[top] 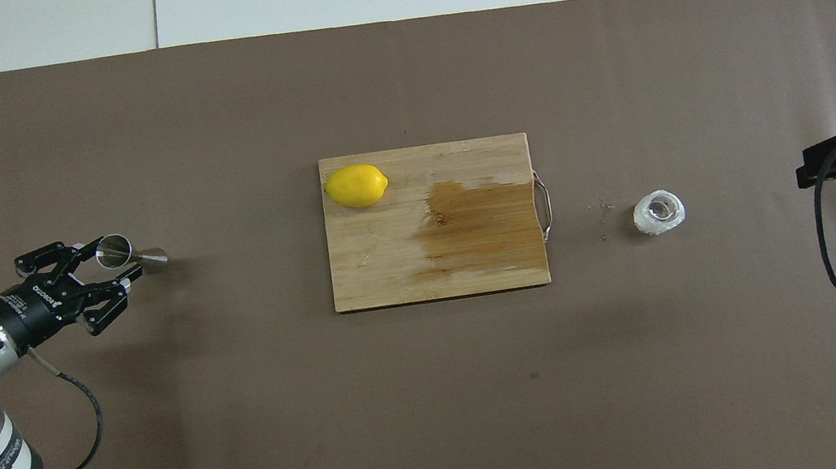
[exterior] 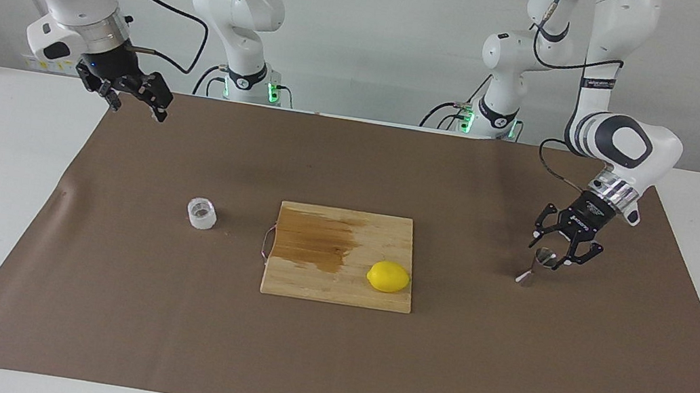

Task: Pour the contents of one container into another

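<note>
The left gripper (exterior: 560, 249) hung with its fingers spread around the rim of the steel jigger (exterior: 537, 266) – whether they touched it I could not tell. The jigger stood on the brown mat (exterior: 327, 358) toward the left arm's end of the table. At the table's middle lay a wooden cutting board (exterior: 338, 277) with a dark stain and a lemon (exterior: 389, 277) on it. The clear squat cup (exterior: 202, 213) sat toward the right arm's end. The right gripper (exterior: 134, 99) waited, raised over the mat at that end – its fingers parted, holding nothing.
</note>
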